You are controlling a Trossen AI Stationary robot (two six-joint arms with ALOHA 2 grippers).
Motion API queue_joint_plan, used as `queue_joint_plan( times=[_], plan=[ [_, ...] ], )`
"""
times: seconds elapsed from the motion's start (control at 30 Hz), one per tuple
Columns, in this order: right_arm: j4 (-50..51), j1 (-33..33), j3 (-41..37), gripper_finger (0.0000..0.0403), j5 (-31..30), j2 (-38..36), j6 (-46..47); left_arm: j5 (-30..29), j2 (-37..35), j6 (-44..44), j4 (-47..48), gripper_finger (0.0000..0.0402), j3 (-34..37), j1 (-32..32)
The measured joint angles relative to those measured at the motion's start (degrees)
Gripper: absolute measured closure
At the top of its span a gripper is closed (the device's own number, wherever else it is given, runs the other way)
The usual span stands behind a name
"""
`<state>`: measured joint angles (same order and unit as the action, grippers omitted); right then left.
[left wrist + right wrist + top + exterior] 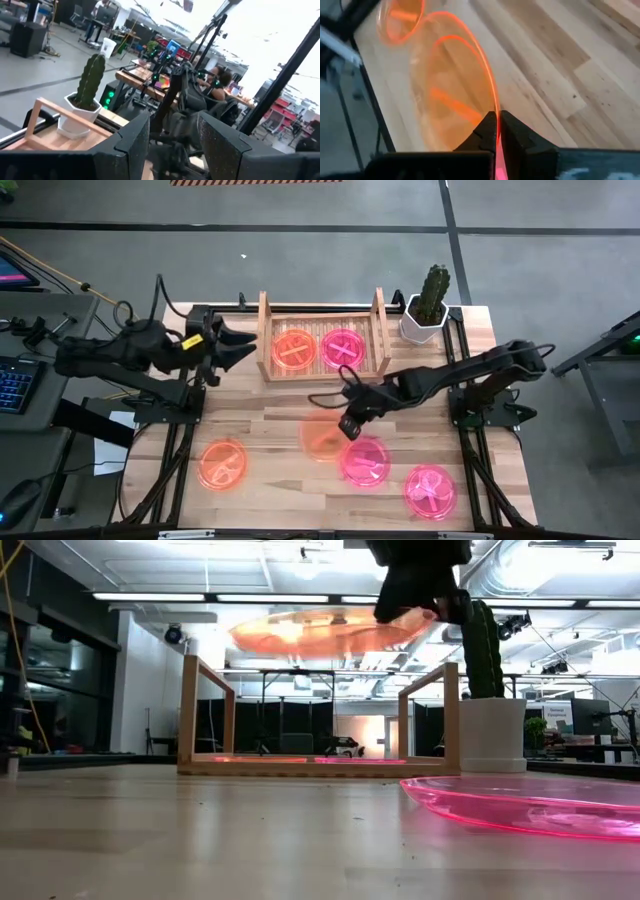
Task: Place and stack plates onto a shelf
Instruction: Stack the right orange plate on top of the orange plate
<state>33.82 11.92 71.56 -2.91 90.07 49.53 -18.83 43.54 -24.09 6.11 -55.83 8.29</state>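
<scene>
No readable text, label, brand, number or sign anywhere. Only faint inner marks on the plates [295, 348], too blurred to make out as letters. Bright screens and a pale sign [556, 716] in the room behind the desk [260, 430], all illegible.

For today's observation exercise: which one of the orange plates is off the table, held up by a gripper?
The orange plate pinched at its rim by the right gripper, mid-table. The other orange plates lie flat: one in the shelf, one at the table's front left.
</scene>
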Motion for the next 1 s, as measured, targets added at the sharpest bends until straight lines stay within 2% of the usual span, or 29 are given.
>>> queue_joint_plan(
  times=[0.17, 0.33, 0.5, 0.67, 0.8, 1.0],
  plan=[
    [-13.44, -2.94, -9.30, 0.0403, -0.92, -2.21, 8.02, 1.36, -1.22, 2.30, 1.85, 0.0243, 0.00, 0.00],
    [-28.87, -9.68, -15.33, 0.0403, -1.39, -1.95, 13.41, 1.28, -1.18, 3.10, 2.51, 0.0243, 0.00, 0.00],
    [-27.29, -18.48, -14.02, 0.0403, -4.11, -0.12, 10.34, -0.94, -0.83, 3.77, 2.17, 0.0243, 0.00, 0.00],
    [-28.03, -25.64, -11.00, 0.0403, -4.16, 1.94, 5.42, -5.38, 0.00, 3.77, 1.11, 0.0243, 0.00, 0.00],
    [-28.15, -28.95, -8.58, 0.0403, -3.96, 4.07, 3.06, -8.79, 0.58, 3.38, 1.14, 0.0243, 0.02, -0.02],
    [-28.89, -30.68, -6.24, 0.0403, -5.04, 8.12, 4.23, -9.64, 1.53, 3.96, 0.70, 0.0243, 0.02, 0.02]
  ],
)
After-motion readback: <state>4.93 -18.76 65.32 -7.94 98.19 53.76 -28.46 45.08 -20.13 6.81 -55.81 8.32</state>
